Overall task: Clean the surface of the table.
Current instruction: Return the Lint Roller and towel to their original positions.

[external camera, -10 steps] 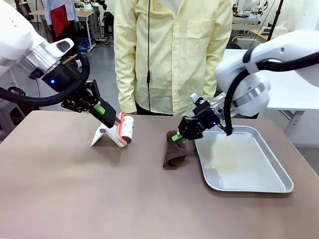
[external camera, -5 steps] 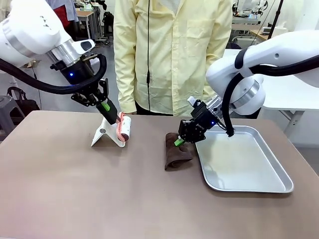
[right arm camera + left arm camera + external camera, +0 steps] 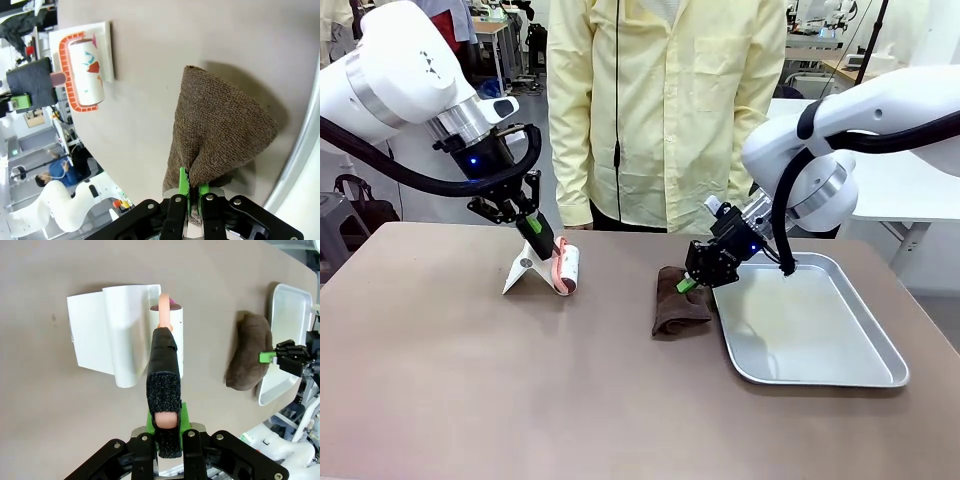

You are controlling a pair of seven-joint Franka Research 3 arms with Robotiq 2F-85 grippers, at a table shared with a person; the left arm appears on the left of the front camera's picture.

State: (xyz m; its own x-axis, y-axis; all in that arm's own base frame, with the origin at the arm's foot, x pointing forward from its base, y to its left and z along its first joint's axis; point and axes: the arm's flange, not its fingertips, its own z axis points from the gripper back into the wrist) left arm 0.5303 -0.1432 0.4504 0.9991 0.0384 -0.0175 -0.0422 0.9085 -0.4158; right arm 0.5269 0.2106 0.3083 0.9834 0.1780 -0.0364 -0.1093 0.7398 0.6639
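Bright, even overhead light, soft short shadows, sharp pictures, wide-angle bending in wrist views.

The left gripper's [image 3: 165, 427] black padding hides most of the lint roller's handle [image 3: 164, 307]. In the right wrist view the brown cloth's [image 3: 220, 130] pinched corner disappears between the green pads [image 3: 184, 186], and the silver tray [image 3: 300, 150] is cut off at the frame's right edge.
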